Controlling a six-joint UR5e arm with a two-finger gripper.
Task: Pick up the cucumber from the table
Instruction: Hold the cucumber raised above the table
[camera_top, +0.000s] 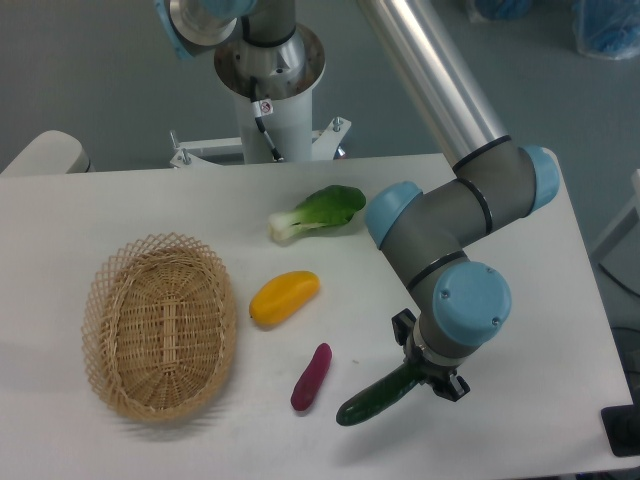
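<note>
My gripper (420, 378) clamped on the cucumber (378, 398), table (150, 200) edge at my six o'clock, eggplant (311, 377) just at its nine, basket (160, 325) further toward nine

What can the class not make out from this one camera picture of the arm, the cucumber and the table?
- Cucumber: its upper end is hidden under the wrist; whether it is lifted off the table cannot be told.
- Table: its near edge and left corner are cut off by the frame.
- Upper arm: the top frame edge cuts it off.
</note>
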